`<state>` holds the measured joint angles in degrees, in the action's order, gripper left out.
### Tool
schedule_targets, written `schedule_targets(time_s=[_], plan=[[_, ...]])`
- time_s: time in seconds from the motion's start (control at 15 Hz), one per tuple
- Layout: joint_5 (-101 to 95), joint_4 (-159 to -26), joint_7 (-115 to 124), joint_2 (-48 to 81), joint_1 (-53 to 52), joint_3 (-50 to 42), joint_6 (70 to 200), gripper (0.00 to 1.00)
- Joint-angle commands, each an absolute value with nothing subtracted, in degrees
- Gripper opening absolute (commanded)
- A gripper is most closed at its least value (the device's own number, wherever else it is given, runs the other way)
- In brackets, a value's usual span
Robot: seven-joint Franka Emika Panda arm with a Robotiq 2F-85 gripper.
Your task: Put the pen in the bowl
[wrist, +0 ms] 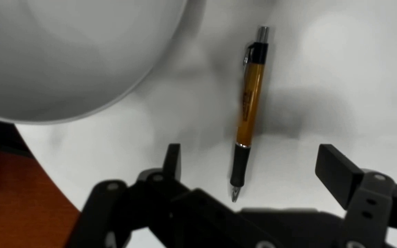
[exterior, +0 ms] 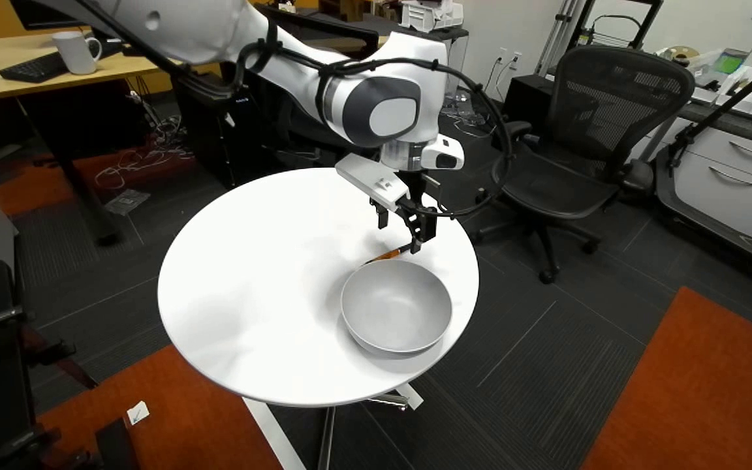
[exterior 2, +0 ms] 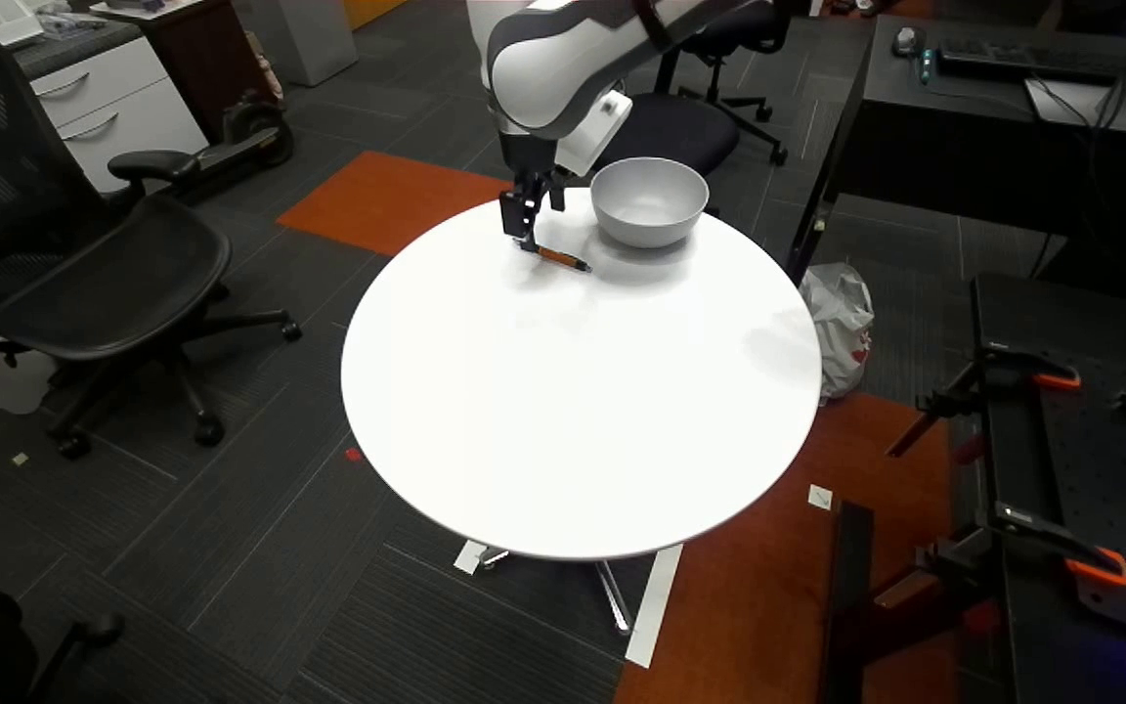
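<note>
The pen [wrist: 252,100] has an orange-brown barrel, a black grip and silver ends. It lies on the white table beside the bowl; it also shows in both exterior views [exterior: 389,255] [exterior 2: 561,258]. The light grey bowl [exterior: 397,310] stands upright and looks empty, near the table's edge; it also shows in an exterior view [exterior 2: 649,200] and at the upper left of the wrist view [wrist: 81,69]. My gripper [wrist: 249,155] is open and empty, above the pen's black-grip end, with a finger on each side of it. It also shows in both exterior views [exterior: 400,236] [exterior 2: 541,227].
The round white table [exterior: 252,274] bears the bowl and pen; its rim passes close to the bowl. A black office chair [exterior: 565,143] stands beside the table. A black bench with clamps [exterior 2: 1091,469] stands at another side.
</note>
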<state>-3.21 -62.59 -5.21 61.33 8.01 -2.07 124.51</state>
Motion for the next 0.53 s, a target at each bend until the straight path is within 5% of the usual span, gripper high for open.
schedule_targets(time_s=[0.0,0.4,0.47], plan=[[-1.81,-57.2,-7.12,64.97,8.86,-1.16,122.54,1.0],[-1.4,-54.52,-6.92,67.73,9.31,-1.09,122.7,1.0],[-1.36,-54.25,-6.88,68.04,9.36,-1.1,122.86,0.75]])
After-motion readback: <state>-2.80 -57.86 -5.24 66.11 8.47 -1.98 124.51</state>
